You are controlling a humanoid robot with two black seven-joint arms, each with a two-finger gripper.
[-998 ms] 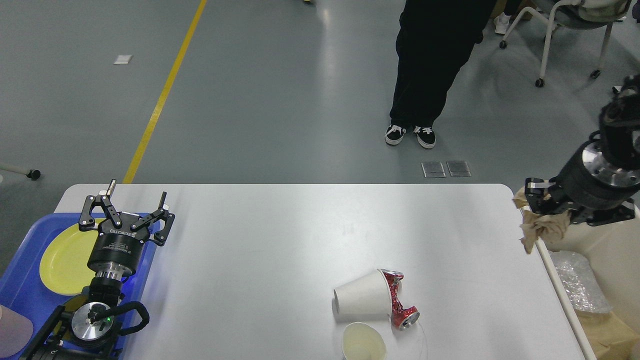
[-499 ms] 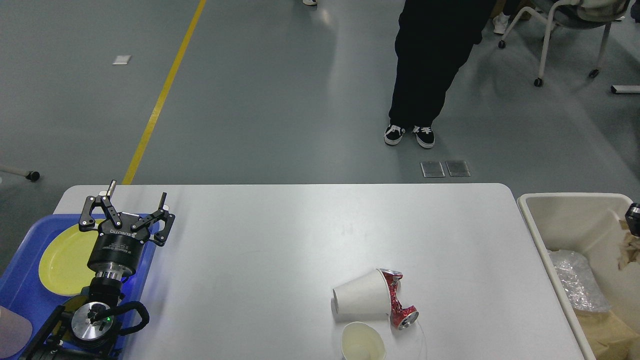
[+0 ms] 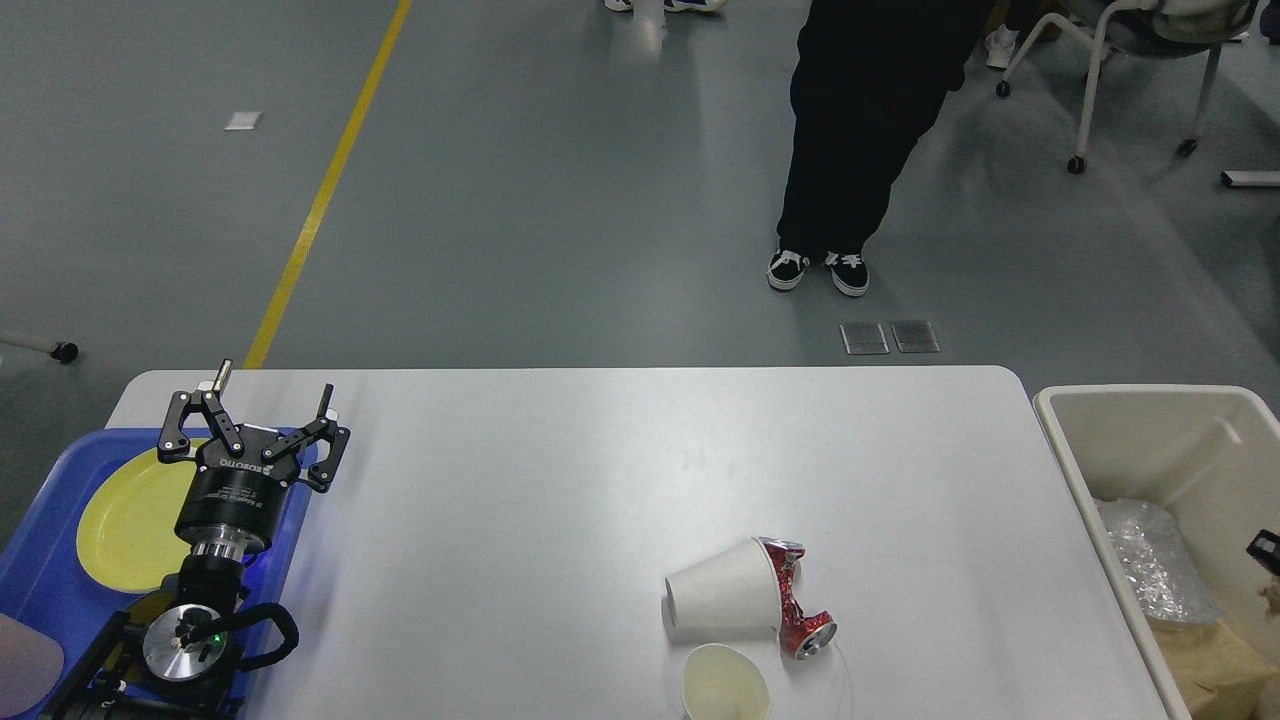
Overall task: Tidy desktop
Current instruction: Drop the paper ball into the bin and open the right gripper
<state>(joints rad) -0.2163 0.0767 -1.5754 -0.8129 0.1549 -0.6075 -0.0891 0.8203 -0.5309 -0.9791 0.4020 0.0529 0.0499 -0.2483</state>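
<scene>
My left arm (image 3: 200, 600) comes up from the bottom-left corner, wrist straight, and its left gripper (image 3: 268, 412) hangs over the left end of the desktop (image 3: 560, 470) with both fingers (image 3: 326, 415) spread wide apart on nothing. Of my right gripper (image 3: 1264, 549) only a small black piece shows at the right edge, over the bin (image 3: 1130, 410); I cannot tell how its fingers stand. The desktop stretches away right of the left fingers. Just left of and beneath them sits the blue tray (image 3: 60, 590) with a yellow plate (image 3: 125, 520). Well to their right lie a tipped white cup (image 3: 720, 598), touching a crushed red can (image 3: 795, 600), and an upright cup (image 3: 725, 685) at the near edge.
</scene>
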